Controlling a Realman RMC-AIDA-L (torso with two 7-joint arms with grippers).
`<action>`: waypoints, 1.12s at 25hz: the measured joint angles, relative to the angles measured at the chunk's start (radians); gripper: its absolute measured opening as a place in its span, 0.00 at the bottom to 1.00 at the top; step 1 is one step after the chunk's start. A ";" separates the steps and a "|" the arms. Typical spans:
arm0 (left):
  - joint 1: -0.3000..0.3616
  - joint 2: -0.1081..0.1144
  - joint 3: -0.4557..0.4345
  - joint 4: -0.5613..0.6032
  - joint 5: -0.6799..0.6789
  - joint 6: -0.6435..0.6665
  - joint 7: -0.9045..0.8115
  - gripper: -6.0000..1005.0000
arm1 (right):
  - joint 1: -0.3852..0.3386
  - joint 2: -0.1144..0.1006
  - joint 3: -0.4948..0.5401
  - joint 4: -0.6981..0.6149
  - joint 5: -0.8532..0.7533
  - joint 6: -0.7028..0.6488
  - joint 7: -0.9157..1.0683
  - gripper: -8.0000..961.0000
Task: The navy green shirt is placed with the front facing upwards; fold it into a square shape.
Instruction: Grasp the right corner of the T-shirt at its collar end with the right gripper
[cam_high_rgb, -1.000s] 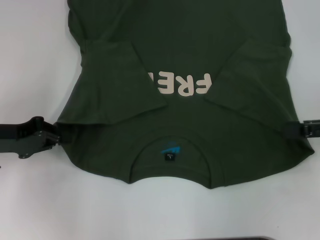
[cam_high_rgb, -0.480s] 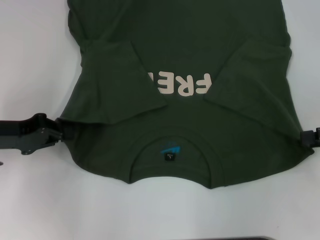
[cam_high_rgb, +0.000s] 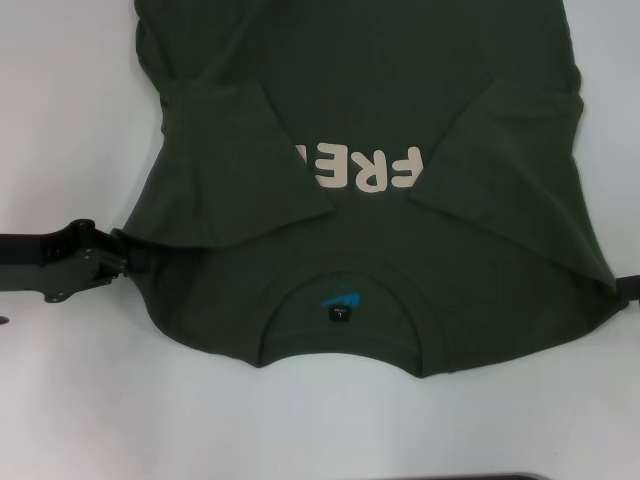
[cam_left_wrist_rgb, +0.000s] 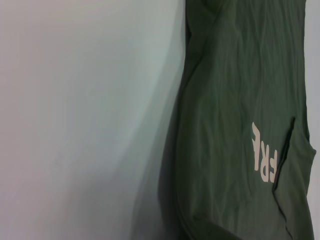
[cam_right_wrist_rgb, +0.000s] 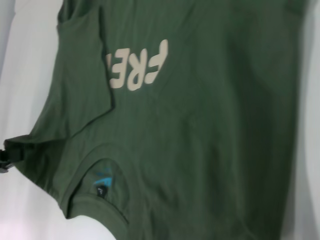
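Note:
The navy green shirt (cam_high_rgb: 360, 110) lies front up on the white table, collar and black neck tag (cam_high_rgb: 341, 315) toward me. Both sleeves are folded in over the chest, and they partly cover the cream "FRE" lettering (cam_high_rgb: 365, 168). My left gripper (cam_high_rgb: 110, 262) sits low at the shirt's left shoulder edge and touches the cloth. It also shows in the right wrist view (cam_right_wrist_rgb: 4, 160). Only a sliver of my right gripper (cam_high_rgb: 630, 288) shows, at the right shoulder corner by the picture's edge. The shirt also shows in the left wrist view (cam_left_wrist_rgb: 235, 100) and the right wrist view (cam_right_wrist_rgb: 200, 125).
The white table (cam_high_rgb: 70, 120) surrounds the shirt on the left, right and near sides. A dark strip (cam_high_rgb: 500, 476) lies along the near edge of the head view.
My left gripper has moved right, into the shirt's left shoulder edge, and that edge has shifted in a little. My right gripper has moved right, almost out of the head view.

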 joint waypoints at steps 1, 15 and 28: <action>0.000 0.000 0.000 0.000 0.000 0.000 0.000 0.03 | -0.002 -0.002 0.000 0.000 0.000 0.005 0.006 0.76; 0.001 0.000 -0.004 0.002 0.003 0.000 -0.006 0.04 | 0.006 -0.003 -0.007 0.077 -0.008 0.070 0.043 0.75; 0.006 0.000 -0.002 0.004 0.008 -0.001 -0.004 0.05 | 0.028 0.001 -0.001 0.129 -0.010 0.130 0.067 0.73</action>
